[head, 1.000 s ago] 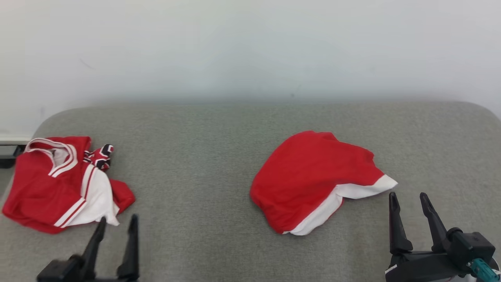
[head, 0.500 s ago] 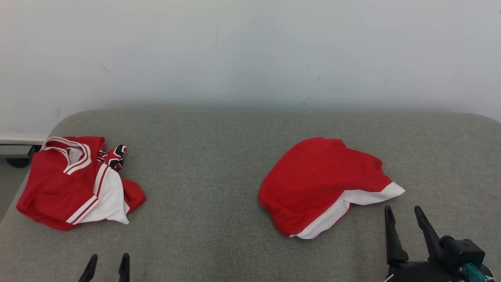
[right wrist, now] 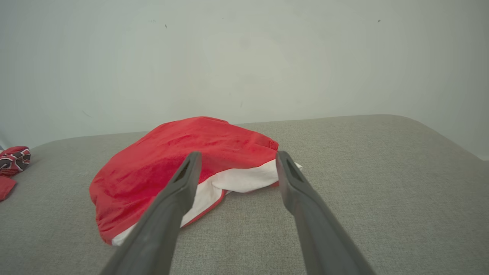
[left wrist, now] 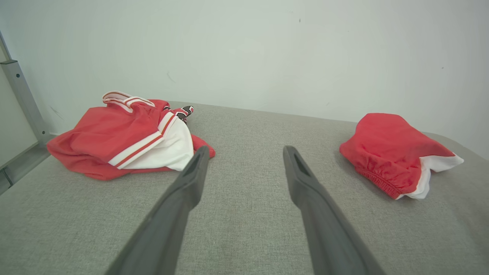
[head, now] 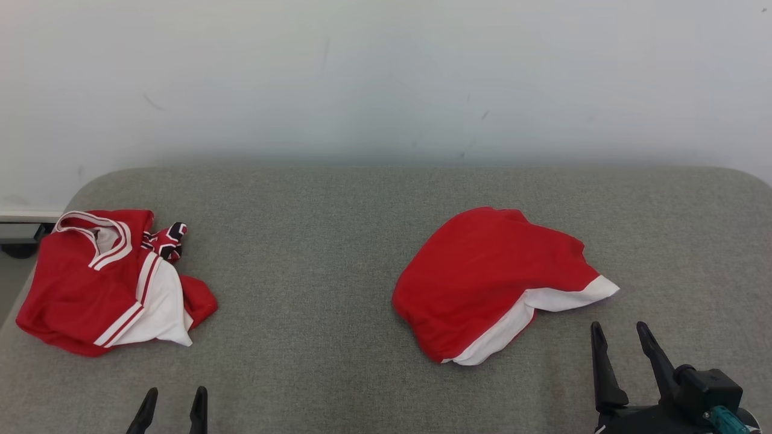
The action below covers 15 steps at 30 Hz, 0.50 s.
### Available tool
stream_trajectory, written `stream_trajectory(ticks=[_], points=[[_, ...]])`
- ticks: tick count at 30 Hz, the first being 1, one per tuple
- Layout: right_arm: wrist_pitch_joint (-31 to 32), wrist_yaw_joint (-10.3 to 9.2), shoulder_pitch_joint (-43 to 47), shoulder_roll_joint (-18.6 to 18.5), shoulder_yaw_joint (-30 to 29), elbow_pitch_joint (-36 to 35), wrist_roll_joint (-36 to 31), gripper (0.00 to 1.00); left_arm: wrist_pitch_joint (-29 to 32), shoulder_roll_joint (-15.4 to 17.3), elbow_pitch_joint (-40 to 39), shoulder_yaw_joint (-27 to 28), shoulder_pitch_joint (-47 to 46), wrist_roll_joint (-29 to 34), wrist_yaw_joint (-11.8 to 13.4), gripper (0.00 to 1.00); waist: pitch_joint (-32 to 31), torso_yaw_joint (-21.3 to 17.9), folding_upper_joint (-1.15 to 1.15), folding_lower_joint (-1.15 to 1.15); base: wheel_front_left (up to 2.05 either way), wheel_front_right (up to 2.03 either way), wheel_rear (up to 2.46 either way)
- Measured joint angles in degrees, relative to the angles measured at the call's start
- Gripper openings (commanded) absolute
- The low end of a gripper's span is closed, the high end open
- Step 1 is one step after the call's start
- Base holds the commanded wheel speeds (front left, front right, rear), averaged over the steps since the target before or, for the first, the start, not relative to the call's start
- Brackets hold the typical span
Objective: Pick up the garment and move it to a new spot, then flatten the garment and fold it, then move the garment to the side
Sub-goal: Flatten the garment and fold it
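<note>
Two crumpled garments lie on the grey cushioned surface [head: 313, 241]. A red garment with a white hem [head: 488, 277] sits right of centre and also appears as the red garment [left wrist: 389, 149] [right wrist: 172, 156] in both wrist views. A red jersey with white stripes [head: 84, 283] [left wrist: 122, 137] lies at the far left. My right gripper [head: 619, 327] [right wrist: 238, 154] stands open just short of the white hem, touching nothing. My left gripper [head: 175, 392] [left wrist: 246, 149] is open near the front edge, below and to the right of the jersey, holding nothing.
A pale wall [head: 386, 78] rises directly behind the surface. A grey metal frame [left wrist: 23, 103] stands beyond the surface's left end. Bare grey fabric lies between the two garments. A patterned scrap of the jersey [right wrist: 13, 160] shows at the left of the right wrist view.
Both grippers have drawn back toward the bottom of the head view, the left one farther. The head camera has shifted slightly. The garments lie as they did.
</note>
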Motion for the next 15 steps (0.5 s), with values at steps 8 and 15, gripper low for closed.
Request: stream_trajectory(ticks=[8, 15], points=[[1.74, 1.11, -0.34, -0.31, 0.48, 0.01, 0.32, 1.0, 1.05, -0.47, -1.59, -0.16, -0.1, 0.32, 0.0, 1.0, 0.42, 0.05, 0.0, 0.0, 0.0, 0.0, 0.0], [10.17, 4.44, -5.06, -4.36, 2.34, 0.89, 0.98, 1.0, 6.43, -1.43, -1.49, -6.03, -7.44, 0.82, -2.88, 1.0, 1.81, 0.08, 0.0, 0.0, 0.0, 0.0, 0.0]])
